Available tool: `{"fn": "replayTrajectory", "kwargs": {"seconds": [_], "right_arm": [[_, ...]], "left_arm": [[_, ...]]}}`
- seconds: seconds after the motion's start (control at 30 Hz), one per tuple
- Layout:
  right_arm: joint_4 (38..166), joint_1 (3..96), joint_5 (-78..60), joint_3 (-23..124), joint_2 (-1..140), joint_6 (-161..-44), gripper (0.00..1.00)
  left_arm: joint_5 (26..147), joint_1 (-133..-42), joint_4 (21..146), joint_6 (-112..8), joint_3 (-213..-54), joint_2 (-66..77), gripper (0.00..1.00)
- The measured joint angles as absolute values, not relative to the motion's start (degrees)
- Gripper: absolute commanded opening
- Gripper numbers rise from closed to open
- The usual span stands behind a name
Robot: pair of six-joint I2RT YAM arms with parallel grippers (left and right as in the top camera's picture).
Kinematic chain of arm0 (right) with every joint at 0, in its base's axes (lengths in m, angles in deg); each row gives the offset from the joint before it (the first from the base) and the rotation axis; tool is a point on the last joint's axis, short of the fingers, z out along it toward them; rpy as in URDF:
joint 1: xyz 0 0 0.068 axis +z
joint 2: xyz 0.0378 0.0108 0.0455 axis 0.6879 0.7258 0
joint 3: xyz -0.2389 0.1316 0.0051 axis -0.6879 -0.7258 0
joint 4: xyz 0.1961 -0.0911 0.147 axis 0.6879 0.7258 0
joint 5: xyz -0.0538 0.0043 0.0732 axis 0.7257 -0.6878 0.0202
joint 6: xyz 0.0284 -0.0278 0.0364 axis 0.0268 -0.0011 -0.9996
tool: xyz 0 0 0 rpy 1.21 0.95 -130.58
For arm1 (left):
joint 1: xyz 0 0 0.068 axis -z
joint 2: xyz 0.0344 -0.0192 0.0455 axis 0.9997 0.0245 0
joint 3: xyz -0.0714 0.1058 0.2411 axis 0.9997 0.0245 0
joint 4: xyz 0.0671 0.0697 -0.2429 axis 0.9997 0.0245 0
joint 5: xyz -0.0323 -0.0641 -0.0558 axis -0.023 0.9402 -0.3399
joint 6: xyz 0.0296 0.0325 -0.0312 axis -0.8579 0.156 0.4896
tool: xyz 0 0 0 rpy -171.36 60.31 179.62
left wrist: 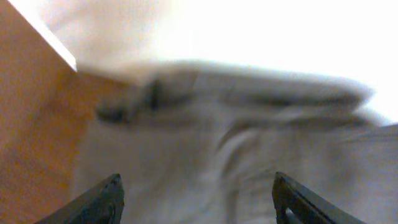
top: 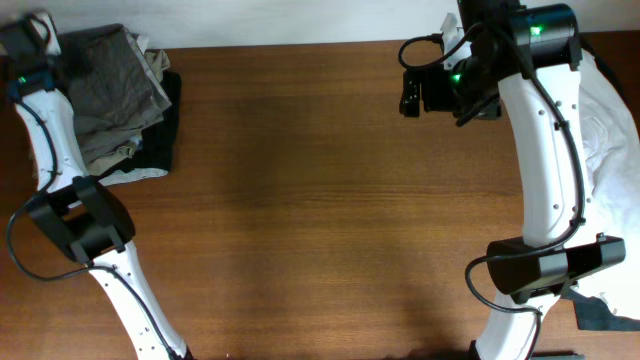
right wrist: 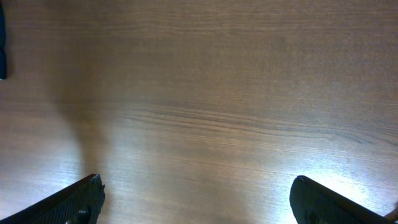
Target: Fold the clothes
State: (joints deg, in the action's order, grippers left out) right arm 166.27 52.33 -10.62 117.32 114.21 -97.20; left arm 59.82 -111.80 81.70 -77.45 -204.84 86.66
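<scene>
A stack of folded clothes sits at the table's far left corner. On top are grey-olive shorts [top: 115, 80], over beige, white-trimmed and black pieces [top: 155, 150]. My left gripper [top: 35, 40] hovers at the stack's left edge, open and empty. The left wrist view shows the grey fabric [left wrist: 236, 155] blurred just below the spread fingers [left wrist: 196, 199]. My right gripper [top: 412, 92] is open and empty above bare wood at the far right, its fingers [right wrist: 196, 199] wide apart. A white garment [top: 610, 130] hangs at the table's right edge.
The wooden table [top: 320, 220] stretches between the two arms. A white wall or surface [left wrist: 249, 31] lies behind the stack. A dark cloth [top: 605, 315] lies at the near right corner by the right arm's base.
</scene>
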Motion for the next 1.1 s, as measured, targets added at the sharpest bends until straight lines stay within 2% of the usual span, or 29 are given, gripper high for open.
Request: {"fn": "replayTrajectory", "kwargs": {"seconds": [0.13, 0.27, 0.43, 0.7, 0.9, 1.0, 1.1], "right_arm": [[166.3, 52.3, -10.8, 117.3, 114.2, -97.2, 0.99], [166.3, 52.3, -10.8, 117.3, 114.2, -97.2, 0.99], [166.3, 52.3, -10.9, 117.3, 114.2, -97.2, 0.99], [166.2, 52.3, -11.0, 117.3, 114.2, -97.2, 0.99], [166.3, 52.3, -11.0, 117.3, 114.2, -97.2, 0.99], [166.3, 52.3, -11.0, 117.3, 114.2, -97.2, 0.99], [166.2, 52.3, -11.1, 117.3, 114.2, -97.2, 0.99]], "left_arm": [[62.8, -109.4, 81.6, -77.5, -205.4, 79.7, 0.74], [63.8, -106.9, 81.6, -77.5, -206.2, 79.4, 0.72], [63.7, -105.7, 80.0, -77.5, -206.1, 87.0, 0.68], [68.4, -105.9, 79.5, -77.5, -205.9, 96.6, 0.7], [69.8, -106.1, 81.7, -77.5, -206.0, 95.5, 0.79], [70.2, -106.1, 86.6, -77.5, -205.6, 92.2, 0.99], [70.5, -106.1, 94.5, -77.3, -205.3, 85.2, 0.99]]}}
